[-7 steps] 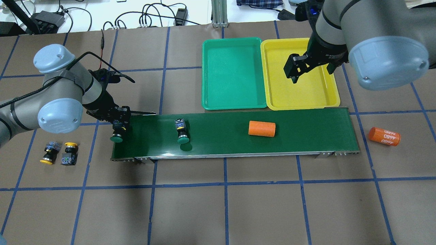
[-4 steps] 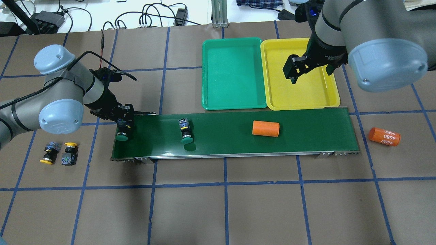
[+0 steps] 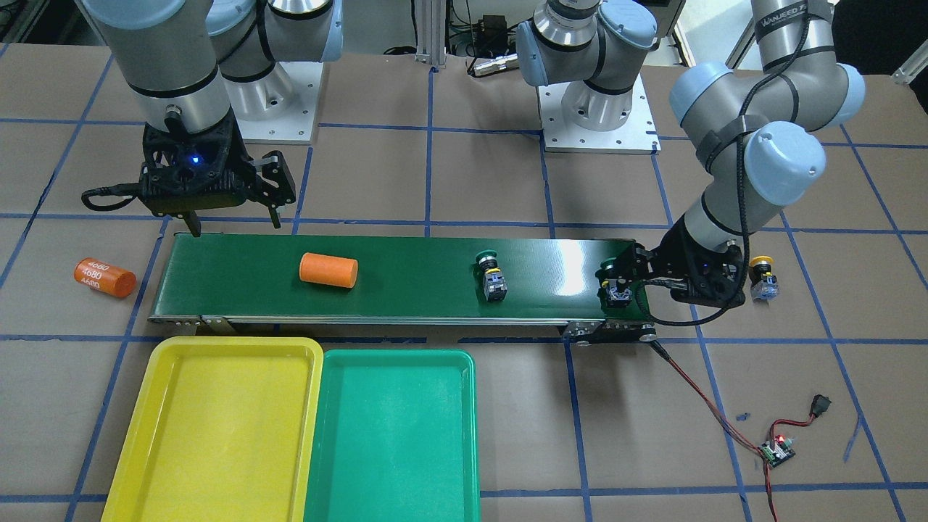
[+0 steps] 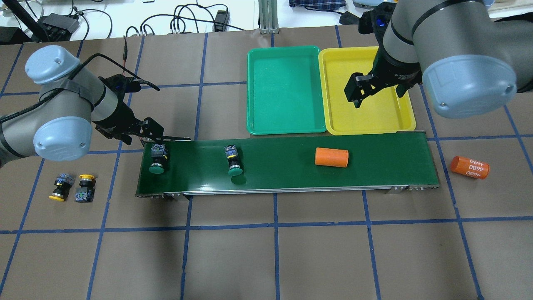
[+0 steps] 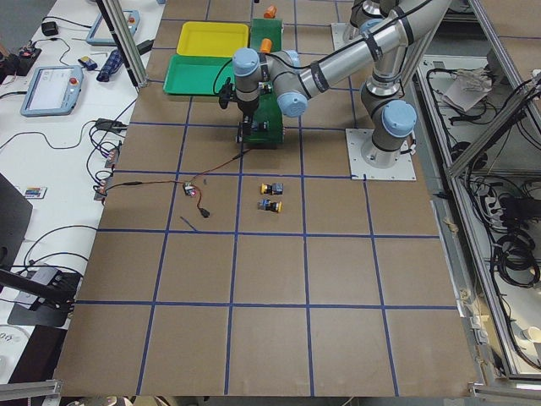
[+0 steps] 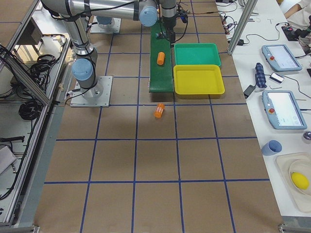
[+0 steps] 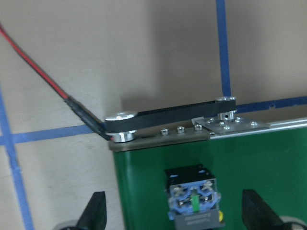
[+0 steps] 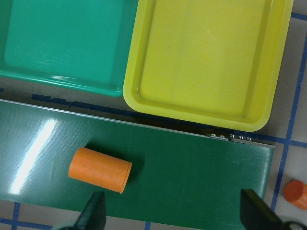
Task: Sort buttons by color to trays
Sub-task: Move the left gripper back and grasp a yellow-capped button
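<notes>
**Left claw standing wide above a green button on the belt**

The left claw (image 4: 154, 141) is standing wide open at the left end of the conveyor belt (image 4: 283, 166). Its fingers (image 7: 96, 213) are above a green-capped button (image 4: 157, 160) that is lying on the belt, touching neither. A second green-capped button (image 4: 234, 162) is lying further along the belt, and an orange cylinder (image 4: 331, 157) is lying beyond it toward the right end. Two yellow-capped buttons (image 4: 58, 189) (image 4: 85, 187) are sitting on the table (image 4: 316, 250) off the belt's left end. The right claw (image 3: 235, 217) is hanging wide open, holding nothing, high over the belt's right part. The green tray (image 4: 287, 91) and yellow tray (image 4: 374, 121) are lying side by side just behind the belt.
</notes>
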Action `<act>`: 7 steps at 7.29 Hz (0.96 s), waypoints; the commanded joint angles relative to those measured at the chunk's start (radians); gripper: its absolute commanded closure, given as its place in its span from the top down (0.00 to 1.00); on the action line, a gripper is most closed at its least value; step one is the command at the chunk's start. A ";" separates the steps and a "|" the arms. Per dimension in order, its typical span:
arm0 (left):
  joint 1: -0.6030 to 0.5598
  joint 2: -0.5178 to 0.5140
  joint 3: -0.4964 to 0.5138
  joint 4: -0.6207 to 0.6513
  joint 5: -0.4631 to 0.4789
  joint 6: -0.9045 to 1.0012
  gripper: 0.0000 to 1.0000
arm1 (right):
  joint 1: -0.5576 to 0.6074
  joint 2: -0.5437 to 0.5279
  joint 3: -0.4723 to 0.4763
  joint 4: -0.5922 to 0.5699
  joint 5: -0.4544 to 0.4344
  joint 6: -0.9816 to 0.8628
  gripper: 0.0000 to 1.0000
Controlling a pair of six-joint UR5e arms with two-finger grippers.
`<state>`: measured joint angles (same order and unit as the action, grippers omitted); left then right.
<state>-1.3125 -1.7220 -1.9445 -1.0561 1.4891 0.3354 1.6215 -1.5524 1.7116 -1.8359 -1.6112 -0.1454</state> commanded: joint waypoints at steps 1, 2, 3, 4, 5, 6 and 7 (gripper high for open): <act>0.135 0.006 0.018 -0.001 0.120 0.014 1.00 | 0.000 0.000 0.008 -0.002 0.002 0.000 1.00; 0.220 -0.005 0.001 -0.001 0.119 0.043 1.00 | 0.001 -0.003 0.008 -0.002 0.002 0.001 1.00; 0.264 -0.023 -0.014 0.001 0.117 0.097 1.00 | 0.001 -0.002 0.008 -0.002 0.002 0.001 1.00; 0.283 -0.034 -0.040 0.037 0.123 0.146 1.00 | 0.001 -0.003 0.008 -0.002 0.002 0.001 1.00; 0.289 -0.034 -0.088 0.060 0.122 0.151 1.00 | 0.001 -0.002 0.008 -0.002 0.002 0.001 1.00; 0.294 -0.051 -0.126 0.129 0.126 0.163 1.00 | 0.001 -0.002 0.008 -0.002 0.001 0.003 1.00; 0.303 -0.068 -0.140 0.145 0.126 0.163 1.00 | 0.001 -0.002 0.006 -0.002 -0.001 0.003 1.00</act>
<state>-1.0206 -1.7707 -2.0542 -0.9503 1.6136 0.4910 1.6229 -1.5541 1.7194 -1.8377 -1.6105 -0.1432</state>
